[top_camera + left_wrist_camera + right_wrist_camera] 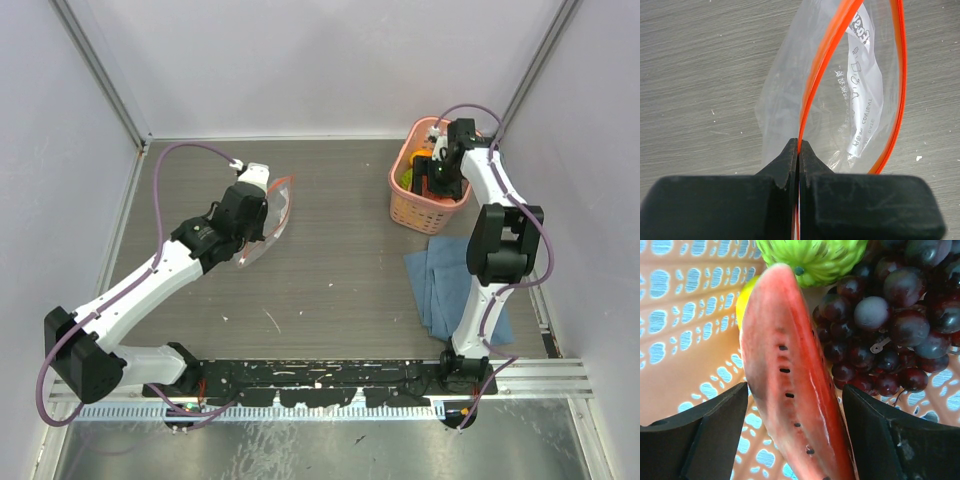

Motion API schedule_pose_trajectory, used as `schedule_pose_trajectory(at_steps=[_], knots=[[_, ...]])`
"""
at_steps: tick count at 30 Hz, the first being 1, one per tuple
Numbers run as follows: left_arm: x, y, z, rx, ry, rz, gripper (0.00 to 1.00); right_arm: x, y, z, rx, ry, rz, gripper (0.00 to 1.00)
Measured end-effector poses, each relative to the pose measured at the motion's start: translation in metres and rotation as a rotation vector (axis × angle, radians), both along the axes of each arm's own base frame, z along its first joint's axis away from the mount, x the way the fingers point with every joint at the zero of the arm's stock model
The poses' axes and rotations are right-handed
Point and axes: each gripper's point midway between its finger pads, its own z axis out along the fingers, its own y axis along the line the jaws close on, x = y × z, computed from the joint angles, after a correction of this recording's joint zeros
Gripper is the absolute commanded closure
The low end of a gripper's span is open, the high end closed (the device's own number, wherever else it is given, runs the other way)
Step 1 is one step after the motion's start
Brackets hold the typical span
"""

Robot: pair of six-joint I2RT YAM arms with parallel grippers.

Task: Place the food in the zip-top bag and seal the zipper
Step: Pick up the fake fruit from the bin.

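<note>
Right wrist: right jaws released astride watermelon slice (785, 380), likely rigid, slick, so pinch flat flanks; left jaws clenched on zipper (812, 95) of flimsy zip-top bag (860, 105).

The right gripper (795, 407) hangs open inside a peach-pink perforated basket (685, 315), its two black fingers (695, 440) set wide on either side of a watermelon slice (790, 380). The slice stands on edge, red flesh with a row of dark seeds facing the camera. The finger at the view's left comes just up to the slice's edge; a narrow strip of basket shows between the slice and the other finger. Behind the slice lie a dark purple grape bunch (880, 335), a ribbed green fruit (815, 260) and, mostly hidden, a yellow fruit (742, 302)
</note>
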Motion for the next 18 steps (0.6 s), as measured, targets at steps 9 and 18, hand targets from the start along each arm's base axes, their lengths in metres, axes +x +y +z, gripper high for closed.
schedule_pose_trajectory(at_steps=[9, 18], knots=[[0.0, -0.0006, -0.001, 0.0, 0.003, -0.002, 1.0, 0.0003, -0.0008, -0.0085, -0.026, 0.027, 0.022, 0.45], [0.0, -0.0006, -0.0011, 0.0, 0.004, -0.002, 1.0, 0.0059, -0.0005, 0.0005, -0.032, -0.003, 0.011, 0.74]])
